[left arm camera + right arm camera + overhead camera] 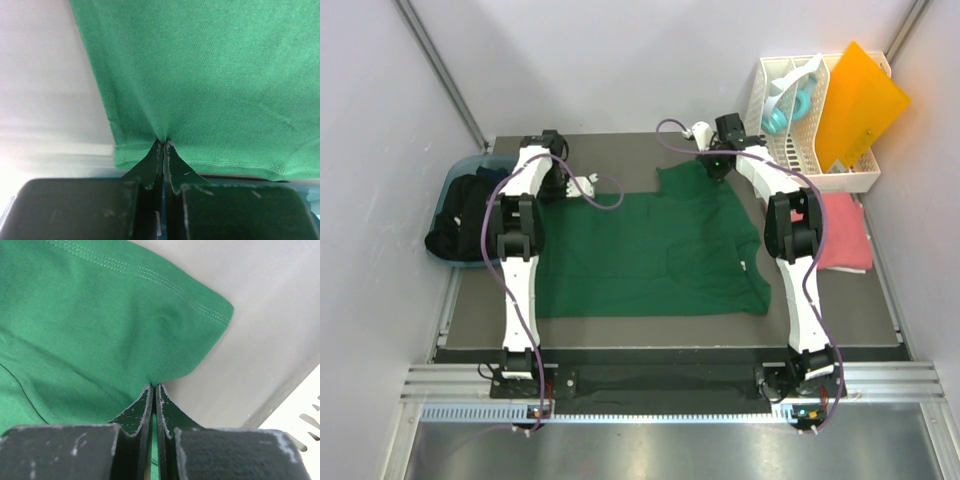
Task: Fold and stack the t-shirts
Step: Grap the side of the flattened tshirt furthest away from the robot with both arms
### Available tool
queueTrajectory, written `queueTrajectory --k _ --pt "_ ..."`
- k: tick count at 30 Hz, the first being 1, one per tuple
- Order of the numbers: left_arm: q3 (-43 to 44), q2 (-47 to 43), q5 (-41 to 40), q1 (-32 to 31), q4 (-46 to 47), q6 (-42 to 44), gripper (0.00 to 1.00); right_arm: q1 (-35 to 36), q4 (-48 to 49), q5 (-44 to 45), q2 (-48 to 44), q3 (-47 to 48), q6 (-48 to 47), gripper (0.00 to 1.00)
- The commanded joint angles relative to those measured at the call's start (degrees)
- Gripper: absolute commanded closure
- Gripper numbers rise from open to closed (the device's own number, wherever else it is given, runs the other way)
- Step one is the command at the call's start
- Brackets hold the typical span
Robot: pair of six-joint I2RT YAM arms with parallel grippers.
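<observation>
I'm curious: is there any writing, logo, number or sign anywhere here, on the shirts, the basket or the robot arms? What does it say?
No text can be read anywhere. The green t-shirt is plain in all three views; the pink t-shirt, the orange sheet and the white rack show no print or label. The left gripper and right gripper bear only scratches.

Soft cloth on a matt table top, hard plastic around it.
You had a dark green cloth t-shirt (650, 250) in a fine, matt knit with stitched hems, a coral pink cloth t-shirt (847, 235) just as dull, and black cloth t-shirts (460, 230). The dark grey table top (620, 332) looked smooth and matt. The white slotted plastic rack (810, 160) and orange plastic sheet (860, 95) carried a slight sheen. Your left gripper (164, 142) and right gripper (153, 386) showed black plastic, scuffed pale.
</observation>
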Motion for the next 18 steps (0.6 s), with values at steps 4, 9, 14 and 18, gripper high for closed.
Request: queueTrajectory --k 4,9,14,18 --pt "-4.4 -3.2 0.9 1.2 8.3 -2.1 1.0 1.0 1.9 0.1 -4.7 0.1 -0.5 1.0" --pt "-4.9 -5.6 2.2 0.8 2.6 -1.8 1.0 1.0 2.7 0.2 -5.6 -1.2 -0.5 1.0" --pt "-12.3 -9.7 2.0 -0.7 -0.8 -2.2 1.0 1.1 3.2 0.3 -7.0 -2.4 -0.9 1.0" --pt "-14.4 -12.8 3.4 -1.8 -0.7 -4.7 1.0 1.1 3.8 0.5 -8.4 -3.8 -1.3 1.0"
